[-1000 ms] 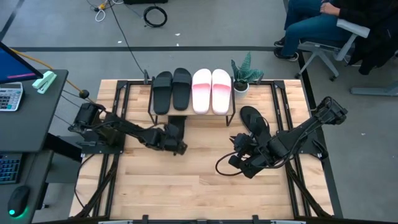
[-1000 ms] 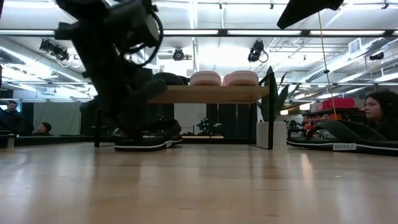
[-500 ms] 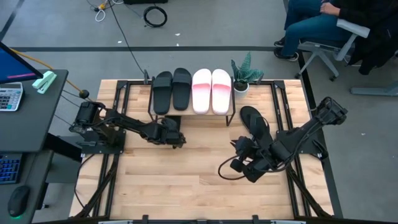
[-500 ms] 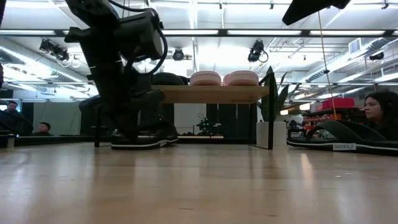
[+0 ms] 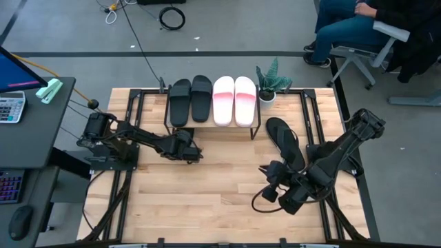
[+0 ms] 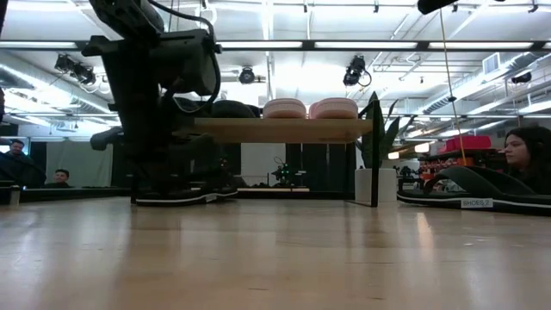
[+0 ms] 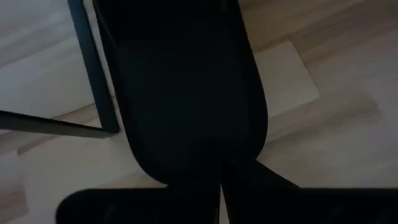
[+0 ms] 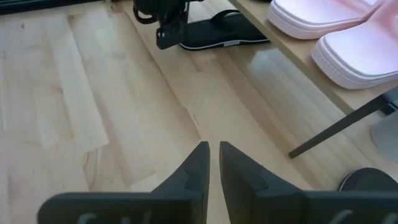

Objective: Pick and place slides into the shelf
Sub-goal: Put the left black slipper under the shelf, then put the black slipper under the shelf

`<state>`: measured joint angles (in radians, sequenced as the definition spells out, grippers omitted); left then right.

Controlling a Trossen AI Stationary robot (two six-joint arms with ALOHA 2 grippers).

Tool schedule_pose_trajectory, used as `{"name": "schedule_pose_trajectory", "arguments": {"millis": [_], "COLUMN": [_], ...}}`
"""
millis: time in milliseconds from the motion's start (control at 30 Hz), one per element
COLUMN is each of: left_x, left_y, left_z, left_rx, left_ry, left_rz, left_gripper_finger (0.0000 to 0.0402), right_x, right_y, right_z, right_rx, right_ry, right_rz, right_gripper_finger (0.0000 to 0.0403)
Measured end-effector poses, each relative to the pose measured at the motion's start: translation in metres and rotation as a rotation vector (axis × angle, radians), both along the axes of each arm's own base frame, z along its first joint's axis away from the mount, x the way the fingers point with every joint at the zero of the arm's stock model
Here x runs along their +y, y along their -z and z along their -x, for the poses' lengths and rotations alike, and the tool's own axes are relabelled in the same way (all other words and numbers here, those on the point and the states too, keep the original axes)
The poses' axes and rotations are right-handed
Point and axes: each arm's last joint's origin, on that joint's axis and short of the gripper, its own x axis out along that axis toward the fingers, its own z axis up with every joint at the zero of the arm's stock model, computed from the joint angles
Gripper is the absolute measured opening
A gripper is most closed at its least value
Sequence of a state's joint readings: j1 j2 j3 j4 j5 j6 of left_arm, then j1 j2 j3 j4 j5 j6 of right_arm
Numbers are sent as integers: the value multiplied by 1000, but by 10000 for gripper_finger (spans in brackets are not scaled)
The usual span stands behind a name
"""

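Note:
Two black slides (image 5: pixel 191 98) and two pale pink slides (image 5: pixel 234 98) lie side by side on the shelf's wooden top (image 6: pixel 284 129). One thin black flip-flop (image 8: pixel 224 32) lies flat on the table under the shelf's left part (image 6: pixel 176 197). My left gripper (image 5: pixel 188 151) is at its near end, shut. The other flip-flop (image 5: pixel 284 140) rests on its sole to the right of the shelf. My right gripper (image 5: pixel 271 186) is shut, near the table's front right, touching nothing. My left gripper (image 7: pixel 221 167) is shut at the rounded near end (image 7: pixel 186 155) of the black flip-flop, coming from the near side and slanting down. The sandal's sole lies on the table, reaching under the shelf. Dark fingers against dark sole hide the exact hold.
A potted plant (image 5: pixel 270 79) stands at the shelf's right end. The shelf's thin black legs (image 7: pixel 93 68) stand beside the flip-flop. A black cable loop (image 5: pixel 260 200) hangs by my right wrist. Bare table lies between the arms. A seated person (image 5: pixel 358 27) is beyond the far right corner.
My left gripper has moved toward the far edge and a little left, sliding the flip-flop along the table farther under the shelf's left side. My right gripper has drawn back toward the near right of the table, away from the second flip-flop.

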<state>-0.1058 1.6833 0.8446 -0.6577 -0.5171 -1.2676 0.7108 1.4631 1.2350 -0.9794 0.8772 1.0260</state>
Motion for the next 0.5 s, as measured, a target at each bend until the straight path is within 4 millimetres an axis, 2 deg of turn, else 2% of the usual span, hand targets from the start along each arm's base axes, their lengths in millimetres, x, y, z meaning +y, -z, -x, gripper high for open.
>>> {"name": "schedule_pose_trajectory", "arguments": {"millis": [167, 367, 500], "left_x": [-7, -18, -39], "left_y": [-13, -51, -77], "left_z": [-10, -24, -34], "left_rx": [41, 6, -34], "left_ry": [123, 216, 361], "left_rz": [9, -56, -75], "left_gripper_finger": [15, 6, 7], "right_x": [0, 0, 0], "right_y": [0, 0, 3], "right_z": [0, 0, 0], "right_rx": [-1, -11, -36], "right_ry": [3, 15, 51], "right_rz": [1, -14, -52], "right_gripper_finger": [43, 43, 43]}}
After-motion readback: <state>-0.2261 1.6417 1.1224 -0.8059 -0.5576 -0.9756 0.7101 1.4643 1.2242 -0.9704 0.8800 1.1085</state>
